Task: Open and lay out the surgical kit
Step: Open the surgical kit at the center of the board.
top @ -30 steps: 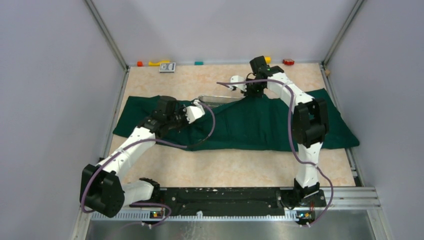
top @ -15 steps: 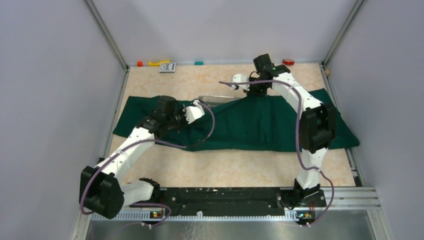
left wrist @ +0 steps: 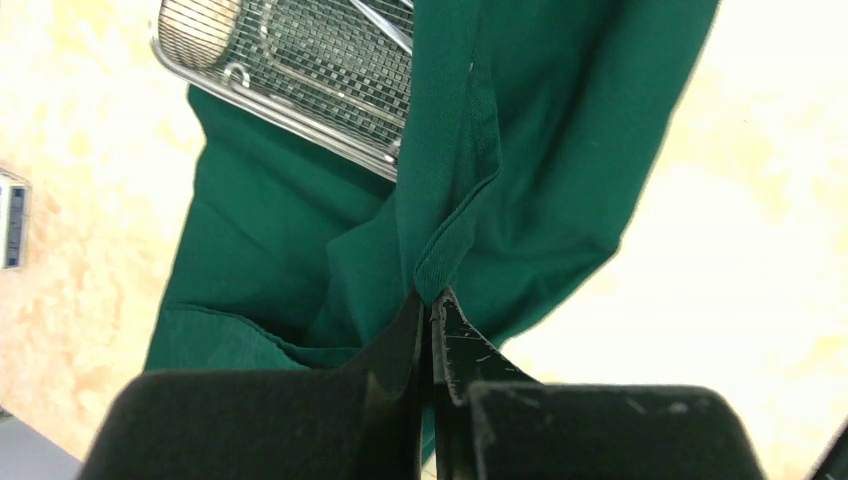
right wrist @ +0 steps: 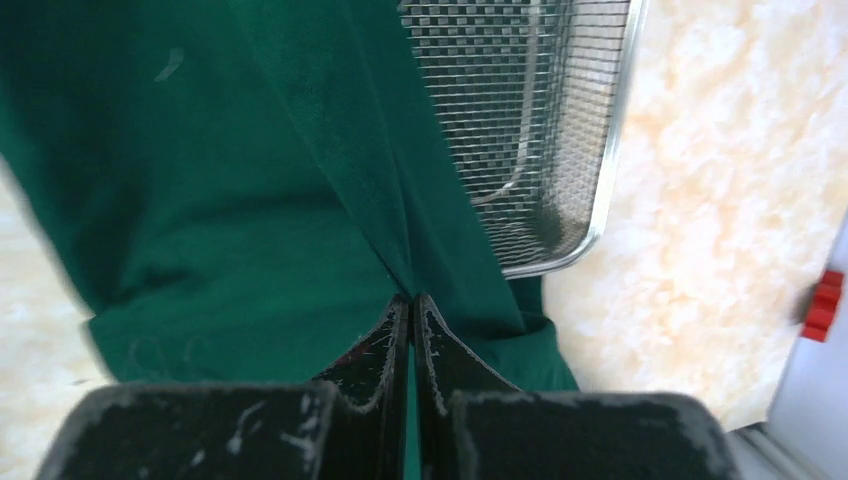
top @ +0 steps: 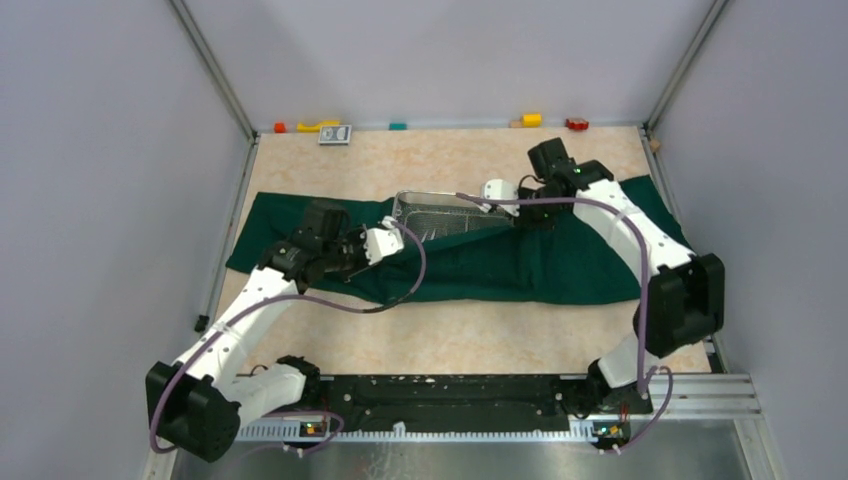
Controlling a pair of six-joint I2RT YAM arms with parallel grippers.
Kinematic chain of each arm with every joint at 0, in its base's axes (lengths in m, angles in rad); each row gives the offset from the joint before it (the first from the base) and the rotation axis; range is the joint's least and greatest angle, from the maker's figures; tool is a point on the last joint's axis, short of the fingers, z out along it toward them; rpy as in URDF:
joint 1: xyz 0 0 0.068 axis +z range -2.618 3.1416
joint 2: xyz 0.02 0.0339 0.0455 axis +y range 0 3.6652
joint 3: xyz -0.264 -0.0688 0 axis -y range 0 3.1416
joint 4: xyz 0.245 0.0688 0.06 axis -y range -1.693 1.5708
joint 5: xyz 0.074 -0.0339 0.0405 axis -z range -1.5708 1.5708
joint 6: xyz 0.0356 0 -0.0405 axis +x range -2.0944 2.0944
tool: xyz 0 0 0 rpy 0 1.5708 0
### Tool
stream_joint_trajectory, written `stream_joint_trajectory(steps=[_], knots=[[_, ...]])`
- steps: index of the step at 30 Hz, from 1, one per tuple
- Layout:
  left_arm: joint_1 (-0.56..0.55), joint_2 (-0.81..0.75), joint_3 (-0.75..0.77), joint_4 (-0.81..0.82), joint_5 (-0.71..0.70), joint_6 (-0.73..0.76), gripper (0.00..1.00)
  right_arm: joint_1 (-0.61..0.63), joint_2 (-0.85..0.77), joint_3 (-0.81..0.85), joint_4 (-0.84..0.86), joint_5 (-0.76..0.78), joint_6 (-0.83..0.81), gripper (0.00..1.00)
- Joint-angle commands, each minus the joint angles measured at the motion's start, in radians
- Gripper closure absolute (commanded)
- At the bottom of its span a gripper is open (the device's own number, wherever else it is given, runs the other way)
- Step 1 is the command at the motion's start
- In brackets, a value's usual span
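The left arm rises from its base at the lower left of the top view and stretches up and to the right, ending in the left pincer left of centre. The right arm climbs the right side, elbow at the far right, then bends back leftward to the right pincer just above centre. In both wrist views the black fingers meet tip to tip, each pair nipping a fold of green cloth.
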Motion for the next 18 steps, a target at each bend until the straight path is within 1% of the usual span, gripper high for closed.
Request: stream_joint_trajectory(steps=[1, 6, 8, 11, 18], knots=[[-0.003, -0.092, 0.038, -0.217, 0.006, 0.004, 1.00, 0.037, -0.178, -0.117, -0.090, -0.016, 0.078, 1.00], [-0.008, -0.208, 0.039, -0.390, 0.007, -0.008, 1.00, 0.127, -0.359, -0.269, -0.167, -0.035, 0.170, 1.00], [-0.011, -0.249, 0.039, -0.458, 0.008, -0.009, 1.00, 0.161, -0.422, -0.300, -0.204, -0.049, 0.211, 1.00], [-0.010, -0.299, 0.038, -0.553, 0.008, -0.003, 1.00, 0.203, -0.504, -0.317, -0.259, -0.068, 0.269, 1.00], [-0.009, -0.366, 0.083, -0.705, 0.032, 0.014, 1.00, 0.272, -0.609, -0.342, -0.357, -0.124, 0.382, 1.00]])
